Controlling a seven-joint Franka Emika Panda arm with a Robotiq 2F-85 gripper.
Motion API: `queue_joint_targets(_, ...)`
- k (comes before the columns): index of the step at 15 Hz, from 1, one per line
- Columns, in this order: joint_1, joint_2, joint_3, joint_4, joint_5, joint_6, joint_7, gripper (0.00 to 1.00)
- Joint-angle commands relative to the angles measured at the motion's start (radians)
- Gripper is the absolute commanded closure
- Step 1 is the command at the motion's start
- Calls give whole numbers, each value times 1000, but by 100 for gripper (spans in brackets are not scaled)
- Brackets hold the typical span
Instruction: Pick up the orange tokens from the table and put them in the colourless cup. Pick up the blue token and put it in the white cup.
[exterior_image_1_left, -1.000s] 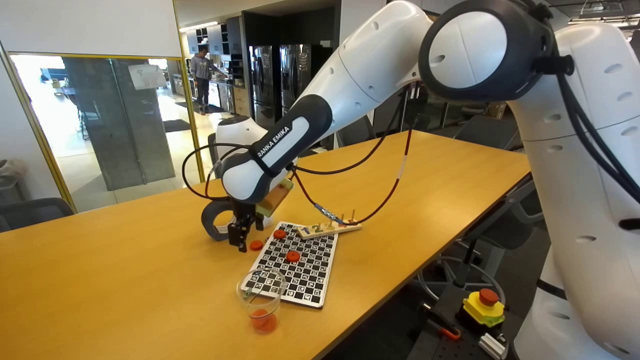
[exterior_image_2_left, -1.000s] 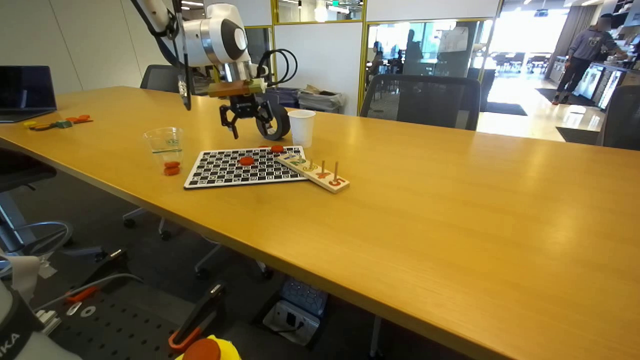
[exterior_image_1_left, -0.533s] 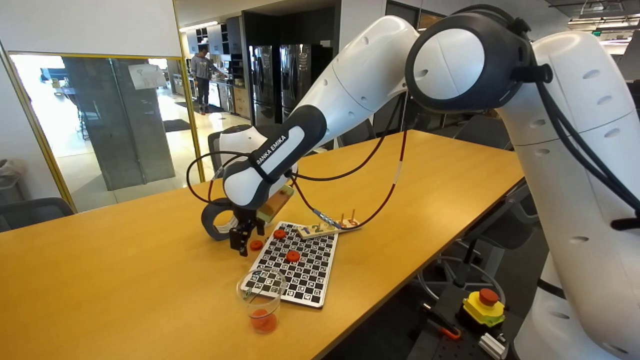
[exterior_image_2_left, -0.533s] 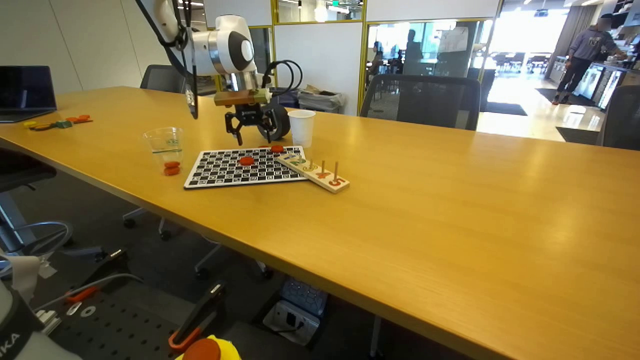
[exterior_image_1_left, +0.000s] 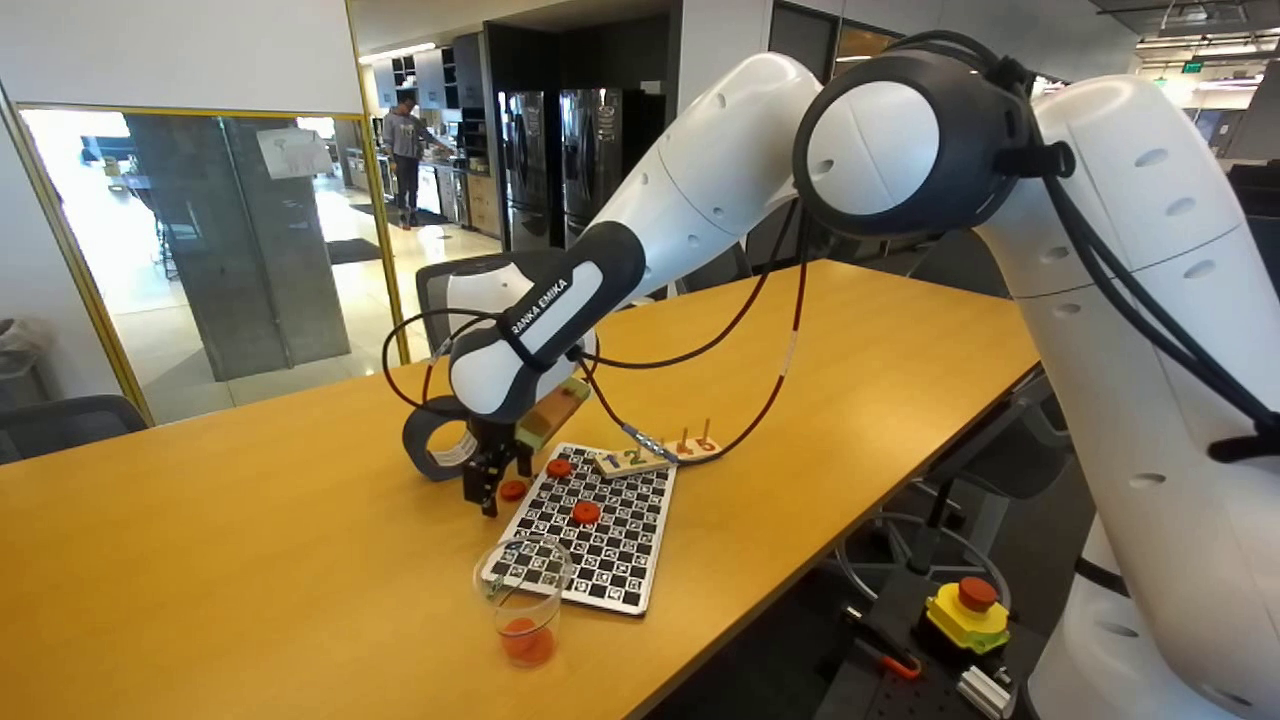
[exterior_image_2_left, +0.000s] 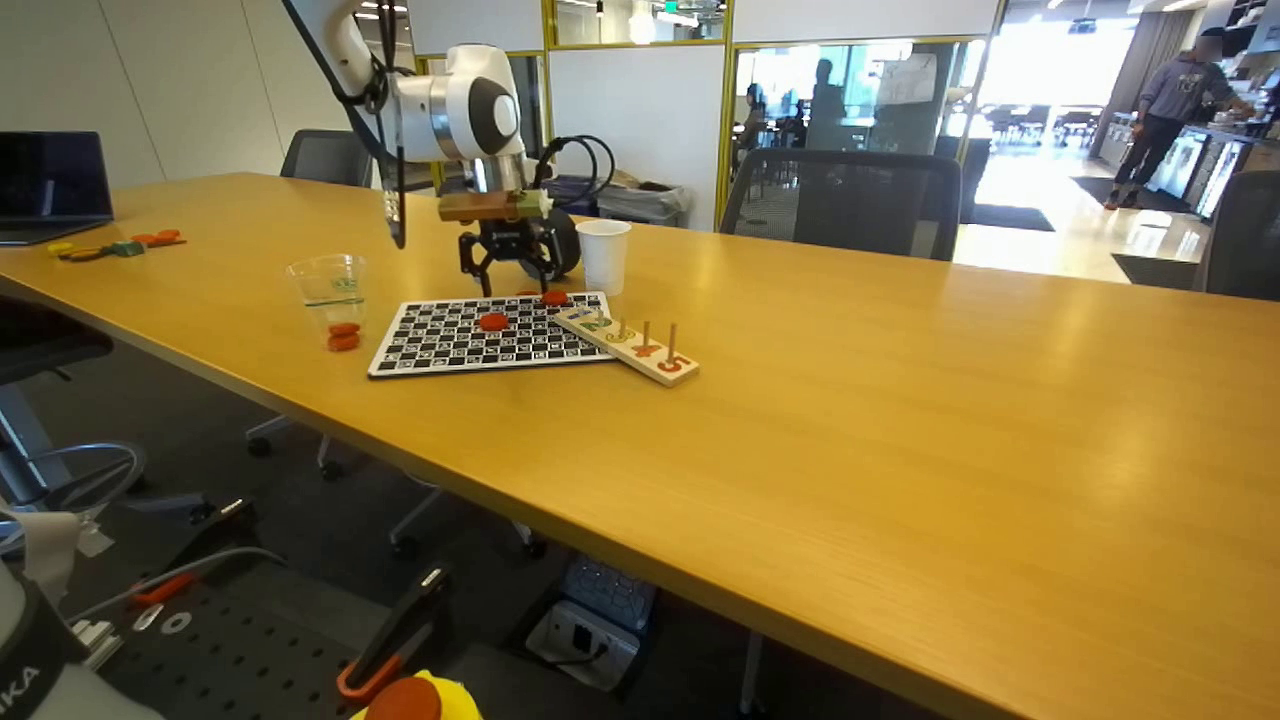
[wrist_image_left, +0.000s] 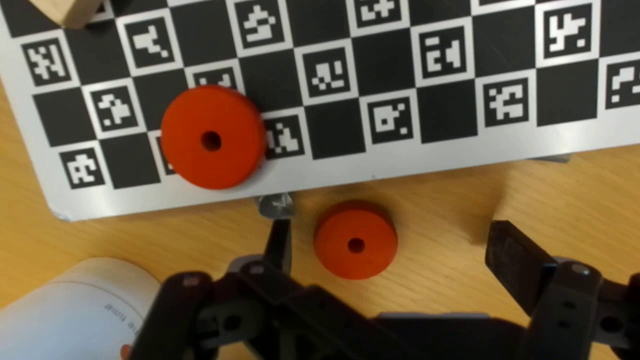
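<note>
The white-and-black arm (exterior_image_1_left: 700, 185) is arching over the light-brown wooden desk (exterior_image_1_left: 260, 560), its downturned jaws hanging wide. In the wrist view, a flat round red-orange token (wrist_image_left: 345, 244) is lying between them.

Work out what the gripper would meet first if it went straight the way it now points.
Likely the table: the gripper points down, its open fingers on either side of the orange token beside the board. Depth is unclear, so one finger might touch the board's edge first.
</note>
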Motion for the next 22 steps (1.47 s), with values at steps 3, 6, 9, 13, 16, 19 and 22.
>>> queue_joint_targets(3,-37,36,14,52,54,11,-60,0)
queue_joint_targets(6,-43,42,12,58,63,14,-70,0)
queue_joint_targets(9,-43,42,11,57,61,20,-69,34)
queue_joint_targets(13,-39,38,12,66,59,14,-65,64)
queue_joint_targets(16,-35,29,11,72,64,-20,-50,80)
queue_joint_targets(19,-31,17,12,66,67,-41,-42,79)
queue_joint_targets(22,-44,-25,54,41,83,-55,-114,79)
